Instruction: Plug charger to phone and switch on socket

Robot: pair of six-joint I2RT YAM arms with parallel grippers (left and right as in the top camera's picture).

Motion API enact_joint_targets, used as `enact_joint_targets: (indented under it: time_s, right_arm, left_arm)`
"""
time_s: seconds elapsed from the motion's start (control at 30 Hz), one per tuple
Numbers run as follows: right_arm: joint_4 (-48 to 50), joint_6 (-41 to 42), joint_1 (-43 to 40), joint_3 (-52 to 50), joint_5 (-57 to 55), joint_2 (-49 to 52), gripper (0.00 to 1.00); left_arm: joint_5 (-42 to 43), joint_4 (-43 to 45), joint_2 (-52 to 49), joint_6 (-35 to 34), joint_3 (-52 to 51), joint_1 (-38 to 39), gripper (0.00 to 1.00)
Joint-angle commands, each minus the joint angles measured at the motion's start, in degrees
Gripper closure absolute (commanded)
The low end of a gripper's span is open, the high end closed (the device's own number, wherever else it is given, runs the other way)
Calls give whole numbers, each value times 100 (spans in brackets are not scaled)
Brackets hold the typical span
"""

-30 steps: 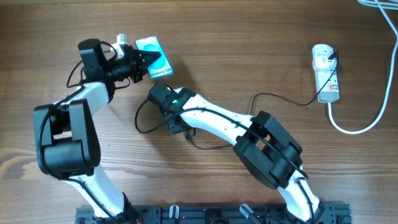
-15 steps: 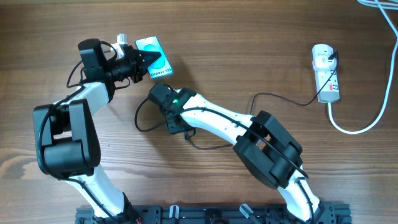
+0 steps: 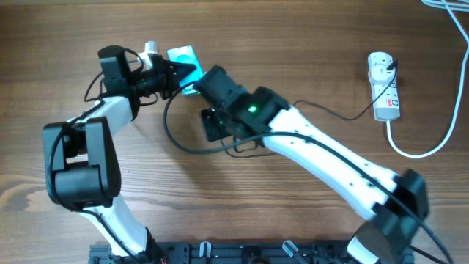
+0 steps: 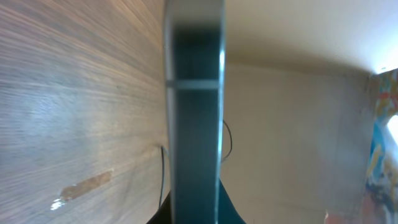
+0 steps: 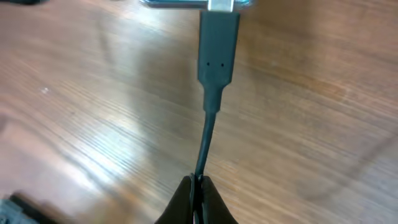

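The phone (image 3: 183, 56), teal with a white frame, is held tilted in the air at the back left, and my left gripper (image 3: 185, 71) is shut on it. In the left wrist view the phone (image 4: 195, 112) is a dark edge-on bar rising from between the jaws of that gripper (image 4: 195, 214). My right gripper (image 3: 198, 81) sits just right of the phone, shut on the charger (image 5: 217, 50) cable a little behind its black connector. The connector's metal tip meets the phone's edge (image 5: 186, 3); how deep it sits I cannot tell. The socket (image 3: 384, 86) lies at the far right.
The charger's black cable (image 3: 170, 126) loops on the wood under the right arm and runs on to the socket. A thicker white cable (image 3: 432, 147) curves from the socket along the right edge of the table.
My right gripper shut on the charger cable, then swung up from below to the phone's end. The left gripper held the phone nearly still.
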State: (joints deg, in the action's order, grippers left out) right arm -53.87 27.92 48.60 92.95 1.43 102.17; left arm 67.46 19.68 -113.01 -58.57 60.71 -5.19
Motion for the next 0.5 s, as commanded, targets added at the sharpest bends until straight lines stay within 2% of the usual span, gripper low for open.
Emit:
enact_joint_targets:
  time_s: [0.0,0.27,0.47]
  right_arm:
    - [-275,-476,11,0,509,-33,96]
    - [-256,-691,-94,-601,1143,-356,95]
    - [317,-754,-535,-1661,1482,-1303,96]
  left_arm:
    - [258,109,-13,155,114,407,96]
    - [258,282,-13,-39,114,636,96]
    - [251,286,-13,-39,114,673,96]
